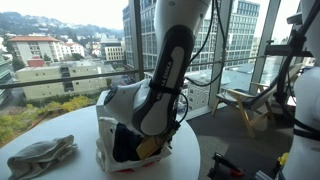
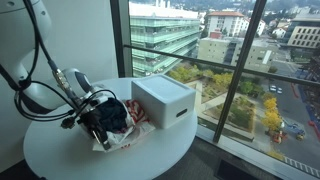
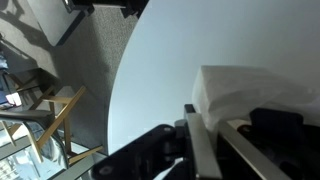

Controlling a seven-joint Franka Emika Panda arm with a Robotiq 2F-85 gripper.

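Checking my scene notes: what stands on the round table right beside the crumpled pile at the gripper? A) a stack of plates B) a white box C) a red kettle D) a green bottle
B: in an exterior view a white box stands on the table, next to the pile at the gripper.

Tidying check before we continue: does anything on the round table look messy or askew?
Yes. A crumpled heap of white, dark and red material sprawls beside the tidy white box, with the shut tool down at it. A grey cloth lies bunched near the edge of the table.
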